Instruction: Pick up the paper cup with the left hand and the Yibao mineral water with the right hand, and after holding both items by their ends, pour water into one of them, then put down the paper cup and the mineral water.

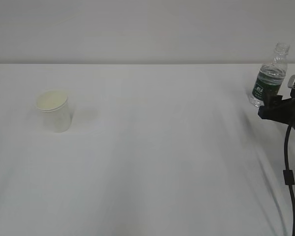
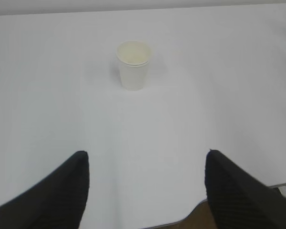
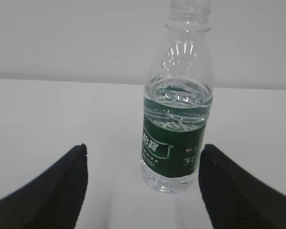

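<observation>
With both jaws spread and empty, nothing grasped yet: paper cup (image 2: 133,65) upright well ahead of left hand (image 2: 145,191), Yibao mineral water (image 3: 177,119) upright just ahead of right hand (image 3: 143,191), uncapped, part full. Cup light, crushable: gentle low grip. Bottle slick, thin-walled: grab lower body.

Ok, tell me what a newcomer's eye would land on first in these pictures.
First the mineral water bottle, green-labelled, uncapped and partly filled, standing upright at the far right of the white table just ahead of the open right gripper. Next the white paper cup, alone and upright on the left side, well clear of the open left gripper that faces it from a distance.
</observation>
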{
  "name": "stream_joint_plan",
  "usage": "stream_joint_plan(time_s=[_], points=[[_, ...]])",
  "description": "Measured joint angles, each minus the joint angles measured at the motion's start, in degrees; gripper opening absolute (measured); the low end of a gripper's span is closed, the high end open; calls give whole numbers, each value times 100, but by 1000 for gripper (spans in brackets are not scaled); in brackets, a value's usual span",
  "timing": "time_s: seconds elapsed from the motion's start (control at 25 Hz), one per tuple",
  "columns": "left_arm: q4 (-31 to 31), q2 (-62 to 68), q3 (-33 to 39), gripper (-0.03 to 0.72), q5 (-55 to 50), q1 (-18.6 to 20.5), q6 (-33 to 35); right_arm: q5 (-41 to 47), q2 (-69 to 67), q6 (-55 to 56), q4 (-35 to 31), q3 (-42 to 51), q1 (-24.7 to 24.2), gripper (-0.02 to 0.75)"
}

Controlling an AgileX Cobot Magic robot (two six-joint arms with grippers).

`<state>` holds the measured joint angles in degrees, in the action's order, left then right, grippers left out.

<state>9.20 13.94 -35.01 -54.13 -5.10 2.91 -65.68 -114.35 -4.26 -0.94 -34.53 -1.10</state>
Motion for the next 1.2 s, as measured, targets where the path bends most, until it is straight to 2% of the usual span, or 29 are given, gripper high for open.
stream_joint_plan(time_s=[0.48,1.2], points=[[0,0,0,537,0,0,40,432,-12,-12,247,-127,0,552],[0,0,0,537,0,0,75,621,-599,-12,32,-449,0,552]])
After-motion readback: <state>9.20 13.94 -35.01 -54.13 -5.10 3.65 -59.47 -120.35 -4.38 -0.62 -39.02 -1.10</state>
